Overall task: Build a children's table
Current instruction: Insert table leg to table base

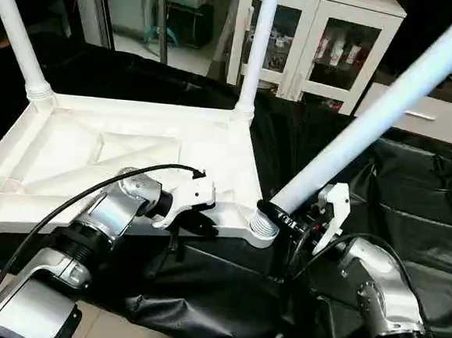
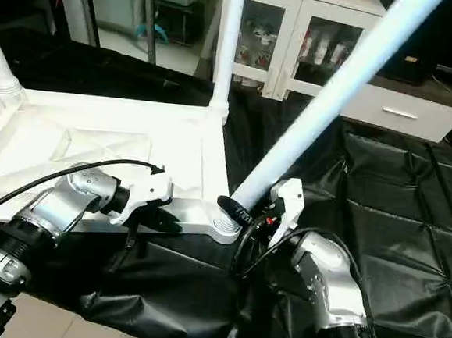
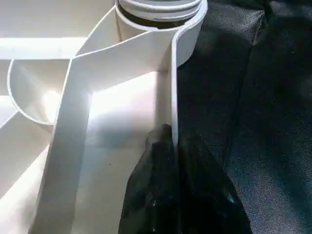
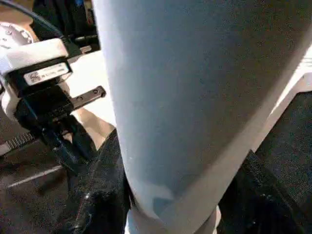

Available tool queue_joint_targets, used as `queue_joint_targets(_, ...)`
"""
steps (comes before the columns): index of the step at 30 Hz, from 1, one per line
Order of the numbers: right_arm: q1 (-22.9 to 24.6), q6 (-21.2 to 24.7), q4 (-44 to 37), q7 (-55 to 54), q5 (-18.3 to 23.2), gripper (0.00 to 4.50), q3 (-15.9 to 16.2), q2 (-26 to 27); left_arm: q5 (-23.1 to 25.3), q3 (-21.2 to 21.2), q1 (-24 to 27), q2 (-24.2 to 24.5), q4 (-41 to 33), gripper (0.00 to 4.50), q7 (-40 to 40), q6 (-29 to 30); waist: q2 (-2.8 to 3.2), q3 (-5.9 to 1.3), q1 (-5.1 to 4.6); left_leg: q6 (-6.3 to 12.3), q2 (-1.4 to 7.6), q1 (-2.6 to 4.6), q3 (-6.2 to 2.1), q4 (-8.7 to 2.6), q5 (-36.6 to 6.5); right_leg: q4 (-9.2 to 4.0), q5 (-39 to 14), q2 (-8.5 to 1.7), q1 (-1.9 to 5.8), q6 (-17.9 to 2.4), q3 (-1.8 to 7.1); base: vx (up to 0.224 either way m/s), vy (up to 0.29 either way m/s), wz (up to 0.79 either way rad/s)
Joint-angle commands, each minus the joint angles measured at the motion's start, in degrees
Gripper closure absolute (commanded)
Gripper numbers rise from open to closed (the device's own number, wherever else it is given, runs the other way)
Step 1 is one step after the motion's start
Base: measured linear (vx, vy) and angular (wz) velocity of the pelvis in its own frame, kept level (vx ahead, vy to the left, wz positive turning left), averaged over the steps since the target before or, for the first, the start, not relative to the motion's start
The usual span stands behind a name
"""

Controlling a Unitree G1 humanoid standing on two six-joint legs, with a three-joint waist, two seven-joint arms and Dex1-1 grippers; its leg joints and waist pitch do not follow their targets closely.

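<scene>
- Leaning hard off vertical, the long tapered white plastic tube leg (image 1: 388,103) sits with its foot at the near round corner socket (image 1: 262,225) of the upturned white plastic table top (image 1: 94,159); judged from that tilt, any turning now could cross the ribbed collar or pop the leg out.
- The right gripper (image 2: 255,215) has its black fingers closed around the leg just above the socket, so a slip there would drop the long tube to the right, over the black-draped worktable.
- The left gripper (image 1: 193,218) pinches the top's near rim wall, jaws nearly together with only the thin plastic between them; if that pinch slides, the top could shift on the black-draped worktable (image 1: 410,215).
- The top lies at the worktable's near edge, its near rim close to the drop to the floor.
- Two fitted white legs (image 1: 255,54) stand upright at the far corners, well apart from the tilted one; room to swing it upright looks open.
</scene>
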Motion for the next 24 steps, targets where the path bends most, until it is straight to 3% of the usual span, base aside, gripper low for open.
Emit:
queue_joint_targets(1,2.5,3.3,1.9,0.8,-4.1,2.62,3.8,-1.9,0.8,-0.9,0.8,-0.4,1.9,4.5,1.1,0.3,0.58,-2.0,-0.48,-1.25,1.29,0.55,-0.62,-4.82,-27.7,-5.39,-27.2,-2.99,1.3,-6.3,2.02,0.0,0.0,0.0)
queue_joint_targets(6,2.8,6.6,-0.9,2.0,-6.7,2.62,7.8,-4.6,0.9,-1.0,0.9,-0.6,1.7,4.5,1.2,0.5,0.29,-1.94,-0.43,-0.91,1.33,0.83,-0.54,-4.83,-27.5,-5.58,-28.6,-3.06,1.12,-5.7,2.1,0.0,0.0,0.0)
queue_joint_targets(12,3.6,7.9,-2.8,2.8,-6.8,2.62,8.9,-5.5,0.8,-1.0,1.5,-0.6,0.9,4.5,1.3,0.9,0.08,-2.05,-0.43,-0.87,1.47,0.58,-0.44,-4.97,-26.4,-5.22,-24.9,-3.01,1.39,-6.6,2.18,0.0,0.0,0.0)
queue_joint_targets(13,3.8,9.0,-3.8,3.4,-6.6,2.62,9.6,-6.2,0.7,-1.0,1.7,-0.5,0.6,4.5,1.2,1.1,-0.28,-2.02,-0.48,-0.73,1.43,0.46,-0.42,-4.99,-26.2,-5.22,-25.1,-2.98,1.53,-6.4,2.15,0.0,0.0,0.0)
queue_joint_targets(22,1.9,16.1,-6.0,7.8,-5.4,2.62,13.2,-8.9,0.7,-1.5,2.8,0.0,-0.8,4.5,0.6,2.1,0.5,-2.03,-0.39,-1.14,1.51,0.77,-0.43,-5.17,-26.3,-5.26,-24.0,-3.04,1.66,-6.8,2.24,0.0,0.0,0.0)
queue_joint_targets(24,1.4,16.6,-5.7,8.1,-5.2,2.62,13.3,-8.9,0.8,-1.6,2.9,0.0,-0.9,4.5,0.6,2.1,0.38,-2.15,-0.38,-1.17,1.52,0.89,-0.37,-5.1,-26.0,-5.29,-23.9,-3.07,1.7,-6.8,2.25,0.0,0.0,0.0)
